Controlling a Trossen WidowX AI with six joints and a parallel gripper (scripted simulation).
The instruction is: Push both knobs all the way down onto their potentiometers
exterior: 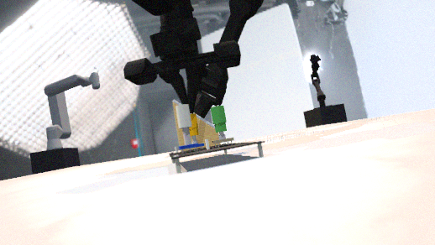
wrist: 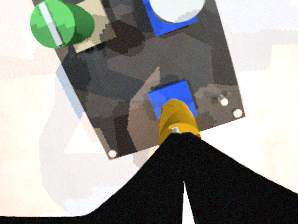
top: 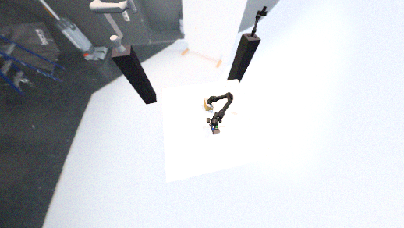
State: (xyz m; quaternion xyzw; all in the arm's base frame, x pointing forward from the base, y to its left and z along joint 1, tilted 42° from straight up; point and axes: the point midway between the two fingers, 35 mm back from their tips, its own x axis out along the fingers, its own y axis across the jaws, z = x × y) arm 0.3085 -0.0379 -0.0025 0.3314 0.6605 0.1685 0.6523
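Yellow knob (wrist: 176,117) was being pressed down by the gripper (wrist: 178,137), its fingers pressed together and empty; straight downward force appeared needed next.

— What stands around the worktop (top: 187,164)?

— Two dark pedestals (top: 134,74) at its far corners, on a pale floor (top: 312,176) washed out by strong light. A grey arm (exterior: 59,109) tops one, a thin black arm (exterior: 317,86) the other.

— And behind?

— A white panel (exterior: 269,84), a dotted bright screen (exterior: 50,54), grey walls. A dark floor (top: 27,156) with blue rails (top: 27,58) lies to one side.
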